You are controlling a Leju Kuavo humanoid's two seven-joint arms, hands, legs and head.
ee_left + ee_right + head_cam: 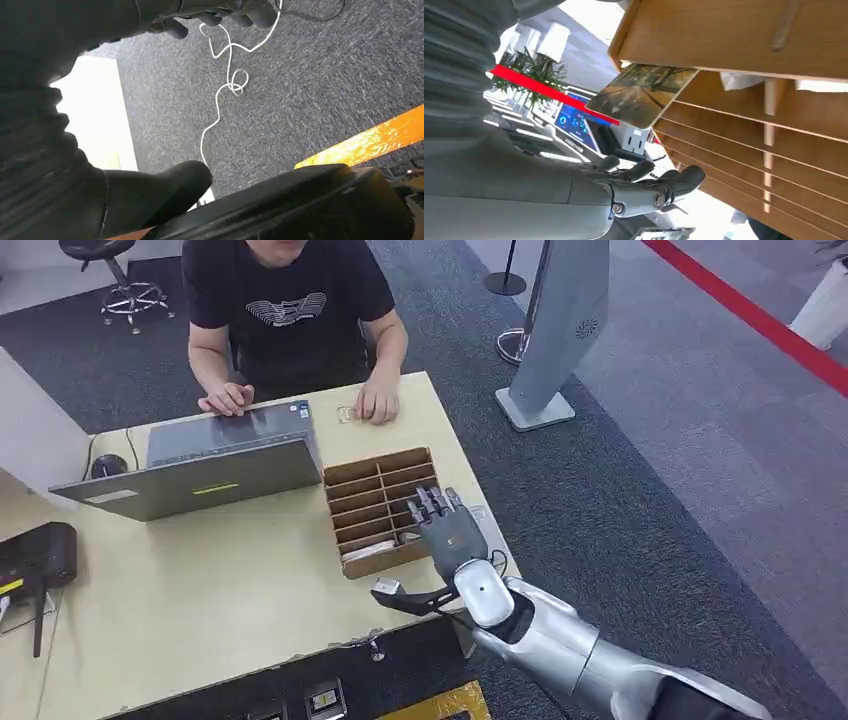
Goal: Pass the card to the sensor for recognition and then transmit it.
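— Grey carpet surrounds the tabletop (200, 590); where's the card (641, 93)?
— Sticking out of the wooden organizer (372, 483). The right hand (447, 525) hovers beside it, fingers spread, empty.
— Risk?
— Fingers may snag a divider.

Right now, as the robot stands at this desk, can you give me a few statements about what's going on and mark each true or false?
1. The right hand is over the wooden slotted box. True.
2. The right hand already holds a card. False: its fingers are empty; a card sticks out of a slot.
3. A person rests both hands on the desk behind an open laptop. True.
4. The wooden box sits on the floor. False: it stands on the desk beside the laptop.
5. The left hand is on the laptop. False: it hangs over grey carpet.
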